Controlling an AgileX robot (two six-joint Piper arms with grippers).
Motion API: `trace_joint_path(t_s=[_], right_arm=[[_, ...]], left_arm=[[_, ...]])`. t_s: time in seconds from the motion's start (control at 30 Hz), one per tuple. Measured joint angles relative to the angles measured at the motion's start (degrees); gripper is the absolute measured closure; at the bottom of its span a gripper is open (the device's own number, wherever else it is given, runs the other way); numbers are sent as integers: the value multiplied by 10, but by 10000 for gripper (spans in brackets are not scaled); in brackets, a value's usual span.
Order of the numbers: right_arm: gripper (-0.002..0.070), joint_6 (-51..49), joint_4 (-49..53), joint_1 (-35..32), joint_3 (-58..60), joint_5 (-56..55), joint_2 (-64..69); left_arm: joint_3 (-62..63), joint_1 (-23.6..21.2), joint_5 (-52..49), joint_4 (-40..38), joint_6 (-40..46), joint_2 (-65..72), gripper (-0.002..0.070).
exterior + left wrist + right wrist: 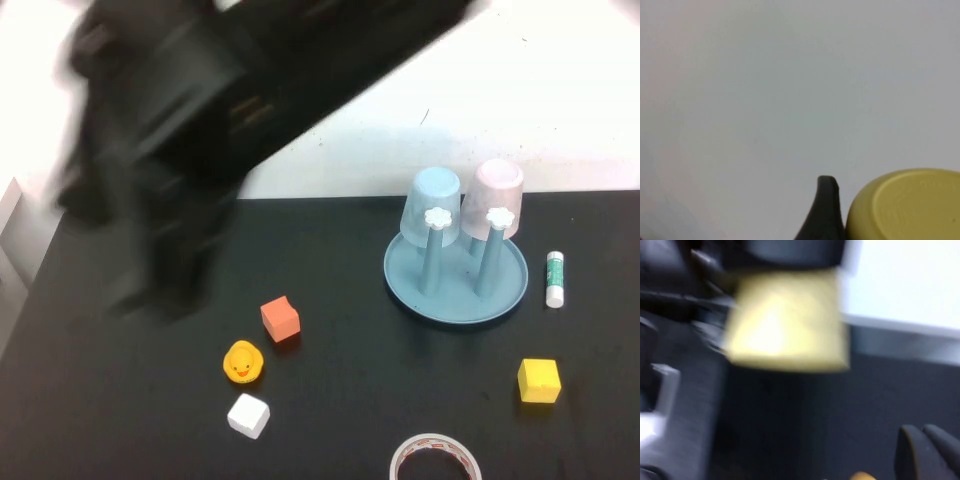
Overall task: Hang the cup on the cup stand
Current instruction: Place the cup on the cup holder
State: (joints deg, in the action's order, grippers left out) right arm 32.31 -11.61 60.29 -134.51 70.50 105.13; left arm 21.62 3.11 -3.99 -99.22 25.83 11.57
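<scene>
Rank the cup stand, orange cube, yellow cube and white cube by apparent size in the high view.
1. Cup stand
2. Orange cube, yellow cube, white cube: too alike to rank, and the white one sits nearer the camera.

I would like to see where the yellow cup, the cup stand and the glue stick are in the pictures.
yellow cup (912,207): left wrist view, on its flat base.
cup stand (455,305): high view, on the bare tray floor near the front rim.
glue stick (555,279): high view, on the middle of its white body.
</scene>
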Motion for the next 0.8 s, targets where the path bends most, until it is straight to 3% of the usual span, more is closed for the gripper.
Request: trace_joint_path(t_s=[0.2, 0.37, 0.6, 0.8], right_arm=[[678, -31, 210, 0, 128, 0, -114], [678, -70, 350, 0, 260, 0, -217], [678, -144, 448, 0, 402, 0, -381], [678, -195, 427, 0, 519, -3, -497]], left_arm=[[66, 0, -17, 0, 289, 30, 125], [122, 0, -104, 1, 505, 98, 127], [192, 0, -254, 15, 662, 223, 127], [247, 0, -350, 20, 738, 331, 127]])
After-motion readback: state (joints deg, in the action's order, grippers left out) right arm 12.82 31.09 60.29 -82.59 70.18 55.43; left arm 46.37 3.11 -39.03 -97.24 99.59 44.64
